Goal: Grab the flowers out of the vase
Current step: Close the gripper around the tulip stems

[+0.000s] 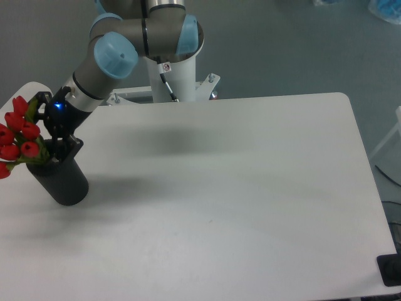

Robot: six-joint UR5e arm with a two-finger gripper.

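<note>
- Red tulip flowers (17, 139) in a black vase (61, 180) at the table's (238, 188) far-left edge — buds leaning left, out over the rim.
- Hand (55, 143) just right of the bunch, at the vase mouth; fingers dark against the vase — spread or pressed together, cannot tell.
- Stems running down and right into the vase, beside the hand.

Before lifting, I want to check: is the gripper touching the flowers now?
Cannot tell. In the camera view the gripper overlaps the flowers at the vase mouth; no contact or gap is plain.
</note>
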